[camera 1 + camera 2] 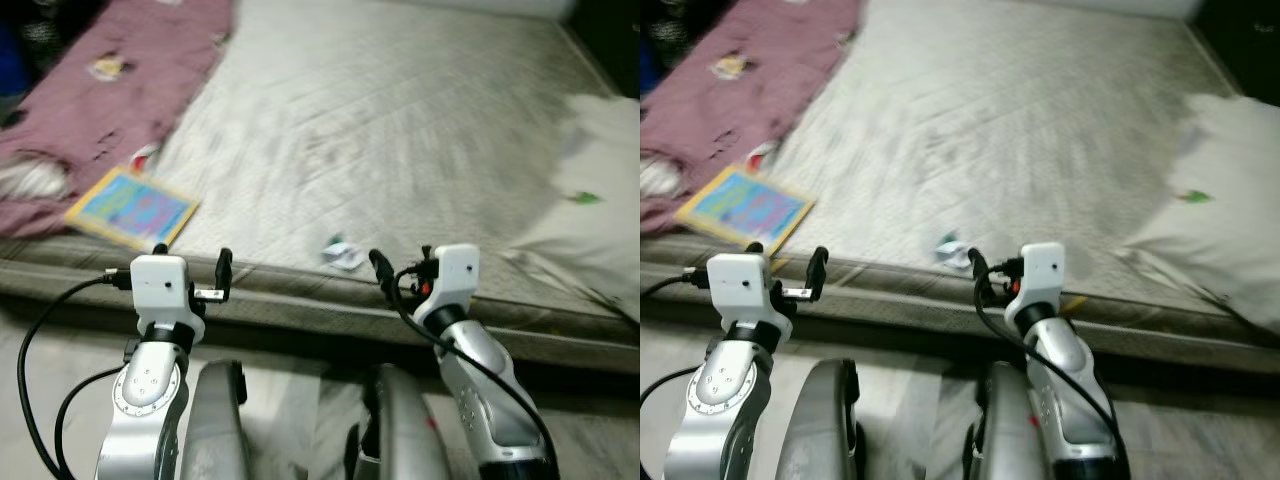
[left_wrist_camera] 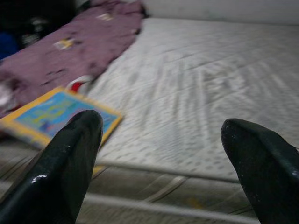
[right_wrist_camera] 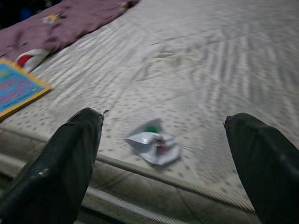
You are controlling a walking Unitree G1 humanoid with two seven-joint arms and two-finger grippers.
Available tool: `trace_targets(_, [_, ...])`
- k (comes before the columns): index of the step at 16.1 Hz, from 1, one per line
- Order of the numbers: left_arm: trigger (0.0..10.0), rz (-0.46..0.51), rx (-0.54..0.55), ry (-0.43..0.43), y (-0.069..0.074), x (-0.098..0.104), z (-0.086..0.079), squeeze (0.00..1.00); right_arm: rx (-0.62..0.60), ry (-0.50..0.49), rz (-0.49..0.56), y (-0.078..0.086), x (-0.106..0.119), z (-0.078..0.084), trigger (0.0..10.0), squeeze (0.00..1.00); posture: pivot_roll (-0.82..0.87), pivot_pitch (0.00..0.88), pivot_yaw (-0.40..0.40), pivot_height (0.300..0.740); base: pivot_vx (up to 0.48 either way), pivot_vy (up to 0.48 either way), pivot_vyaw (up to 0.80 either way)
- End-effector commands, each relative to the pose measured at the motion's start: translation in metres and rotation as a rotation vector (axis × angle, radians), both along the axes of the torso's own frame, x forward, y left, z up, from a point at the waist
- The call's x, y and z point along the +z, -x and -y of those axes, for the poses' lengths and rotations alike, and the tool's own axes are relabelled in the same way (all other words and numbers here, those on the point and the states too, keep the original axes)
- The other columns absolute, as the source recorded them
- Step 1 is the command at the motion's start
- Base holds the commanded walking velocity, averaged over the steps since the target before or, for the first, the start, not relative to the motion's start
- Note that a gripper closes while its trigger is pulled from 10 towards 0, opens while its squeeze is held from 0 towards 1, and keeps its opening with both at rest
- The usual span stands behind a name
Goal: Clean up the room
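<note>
A small crumpled silver wrapper (image 1: pixel 343 254) lies near the front edge of the pale mattress (image 1: pixel 380 120). It sits just beyond my right gripper (image 3: pixel 163 119), which is open and empty, and the wrapper (image 3: pixel 154 145) appears between its fingers. A yellow-edged blue book (image 1: pixel 132 208) rests on the mattress at the left. My left gripper (image 1: pixel 192 258) hovers before the bed edge close to the book (image 2: pixel 51 114), open with nothing in it. The views are somewhat blurred.
A purple blanket (image 1: pixel 120 90) is bunched over the bed's left side, with a red and white item (image 2: pixel 80 84) poking out beside the book. A white pillow or duvet (image 1: pixel 600 190) with a small green scrap (image 1: pixel 586 198) lies at the right. The bed's front edge (image 1: pixel 300 300) runs across just ahead of both grippers.
</note>
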State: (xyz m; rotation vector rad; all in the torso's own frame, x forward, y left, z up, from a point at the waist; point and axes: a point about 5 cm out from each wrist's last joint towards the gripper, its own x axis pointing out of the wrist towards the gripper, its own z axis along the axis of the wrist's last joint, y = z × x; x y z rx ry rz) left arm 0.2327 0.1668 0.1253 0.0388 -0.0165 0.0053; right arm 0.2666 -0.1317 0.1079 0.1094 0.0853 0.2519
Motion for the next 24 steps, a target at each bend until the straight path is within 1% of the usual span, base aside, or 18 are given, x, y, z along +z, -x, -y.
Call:
trace_targets(1, [10.0, -0.005, 0.009, -0.004, 0.001, -0.001, -0.002, 0.00, 0.013, -0.007, -0.006, -0.001, 0.000, -0.002, 10.0, 0.00, 0.02, 0.136, -0.061, 0.585, 0.345, 0.000, 0.00])
trace_targets(8, [10.0, -0.009, 0.006, -0.006, 0.000, -0.002, -0.002, 0.00, 0.015, -0.012, -0.018, -0.002, -0.002, -0.003, 10.0, 0.00, 0.02, 0.134, -0.063, 0.585, 0.327, 0.000, 0.00])
trace_targets(11, [10.0, -0.012, 0.010, -0.006, -0.001, -0.002, -0.001, 0.00, 0.039, 0.009, -0.023, -0.004, -0.002, -0.003, 10.0, 0.00, 0.03, 0.131, -0.069, 0.585, 0.000, 0.000, 0.00])
trace_targets(12, [10.0, -0.014, 0.016, -0.019, 0.000, -0.001, -0.002, 0.00, 0.021, -0.002, -0.031, -0.009, -0.001, -0.001, 10.0, 0.00, 0.03, 0.128, -0.070, 0.585, 0.000, 0.000, 0.00])
trace_targets(14, [10.0, -0.015, 0.035, -0.022, 0.000, 0.002, -0.004, 0.00, 0.010, 0.028, -0.014, -0.018, 0.000, 0.005, 10.0, 0.00, 0.04, 0.127, -0.070, 0.585, 0.000, 0.000, 0.64])
trace_targets(16, [10.0, -0.013, 0.052, -0.022, 0.000, 0.004, -0.006, 0.00, 0.033, 0.053, -0.031, -0.025, -0.003, 0.007, 10.0, 0.00, 0.06, 0.135, -0.073, 0.585, 0.000, 0.000, 0.71])
trace_targets(19, [10.0, -0.030, 0.088, -0.014, 0.006, 0.004, -0.011, 0.00, 0.093, 0.179, -0.081, -0.039, -0.015, 0.011, 10.0, 0.00, 0.09, 0.153, -0.073, 0.585, 0.000, 0.000, 0.00])
trace_targets(20, [10.0, -0.031, 0.094, -0.027, 0.007, 0.006, -0.012, 0.00, 0.117, 0.225, -0.111, -0.046, -0.021, 0.012, 10.0, 0.00, 0.09, 0.156, -0.072, 0.585, 0.000, 0.000, 0.00])
trace_targets(21, [10.0, -0.034, 0.094, -0.035, 0.007, 0.007, -0.012, 0.00, 0.128, 0.242, -0.109, -0.049, -0.021, 0.013, 10.0, 0.00, 0.09, 0.156, -0.072, 0.585, 0.000, 0.000, 0.00])
trace_targets(22, [10.0, -0.035, 0.098, -0.041, 0.010, 0.009, -0.013, 0.00, 0.151, 0.263, -0.107, -0.056, -0.021, 0.010, 10.0, 0.00, 0.13, 0.169, -0.062, 0.585, 0.000, 0.000, 0.00])
trace_targets(23, [10.0, -0.040, 0.100, -0.048, 0.012, 0.010, -0.016, 0.00, 0.158, 0.306, -0.094, -0.064, -0.020, 0.008, 10.0, 0.00, 0.14, 0.172, -0.055, 0.585, 0.000, 0.000, 0.00])
trace_targets(24, [10.0, -0.044, 0.095, -0.057, 0.015, 0.011, -0.017, 0.00, 0.161, 0.315, -0.089, -0.070, -0.018, 0.005, 10.0, 0.00, 0.16, 0.174, -0.044, 0.585, 0.000, 0.000, 0.00])
